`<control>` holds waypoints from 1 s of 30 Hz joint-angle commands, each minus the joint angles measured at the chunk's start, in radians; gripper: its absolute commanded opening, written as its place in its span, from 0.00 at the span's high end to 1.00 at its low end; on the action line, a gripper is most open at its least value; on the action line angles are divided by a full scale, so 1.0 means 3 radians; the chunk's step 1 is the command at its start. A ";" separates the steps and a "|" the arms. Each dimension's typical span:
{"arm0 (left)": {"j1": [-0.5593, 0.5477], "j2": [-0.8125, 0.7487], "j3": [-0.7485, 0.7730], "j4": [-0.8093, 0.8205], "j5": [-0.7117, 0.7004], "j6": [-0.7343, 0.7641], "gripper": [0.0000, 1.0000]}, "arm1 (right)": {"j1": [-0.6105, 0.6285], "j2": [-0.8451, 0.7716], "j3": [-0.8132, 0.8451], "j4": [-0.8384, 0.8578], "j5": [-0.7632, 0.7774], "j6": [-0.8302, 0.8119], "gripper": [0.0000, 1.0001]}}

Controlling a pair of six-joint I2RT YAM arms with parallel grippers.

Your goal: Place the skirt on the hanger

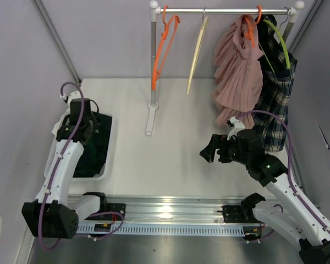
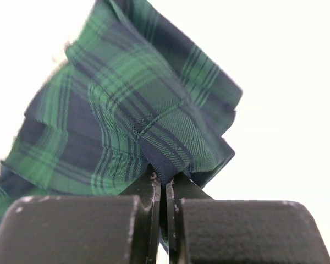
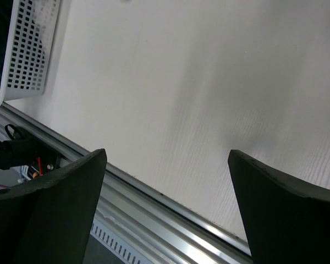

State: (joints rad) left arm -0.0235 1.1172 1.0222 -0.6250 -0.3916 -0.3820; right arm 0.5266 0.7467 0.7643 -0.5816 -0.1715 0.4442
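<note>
A dark green plaid skirt (image 1: 96,149) lies in the white basket (image 1: 109,165) at the left. My left gripper (image 1: 92,126) is above the basket and shut on a fold of the skirt (image 2: 137,121). In the left wrist view the fingertips (image 2: 165,181) pinch its dark hem edge. My right gripper (image 1: 210,149) is open and empty, low over the table at the right. Its fingers (image 3: 71,187) stand wide apart over the table top. An empty orange hanger (image 1: 164,44) and an empty cream hanger (image 1: 197,55) hang on the rack rail (image 1: 225,11).
A pink skirt (image 1: 236,71) on an orange hanger and a dark plaid skirt (image 1: 278,93) on a green hanger hang at the rail's right end. The rack's post (image 1: 152,71) stands at the table's back middle. The basket's corner (image 3: 27,49) shows in the right wrist view.
</note>
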 commanded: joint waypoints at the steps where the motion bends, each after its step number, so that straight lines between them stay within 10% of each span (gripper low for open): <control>1: 0.0022 -0.0298 0.0422 -0.0018 0.0261 0.0092 1.00 | 0.0014 0.0047 0.0096 0.0159 -0.0073 0.0017 0.01; 16: -0.0075 -0.0370 0.2120 -0.0488 0.1611 0.0291 1.00 | 0.0019 0.0272 0.0152 0.0266 -0.0083 -0.0059 0.01; 30: -0.0968 -0.0258 0.2753 -0.0003 0.2563 0.0215 1.00 | 0.0024 0.0359 0.0208 0.0353 -0.0017 -0.0054 0.01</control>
State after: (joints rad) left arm -0.2371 1.0275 1.7618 -0.7696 0.2974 -0.2966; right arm 0.5282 0.8600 0.7738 -0.5171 -0.1913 0.4400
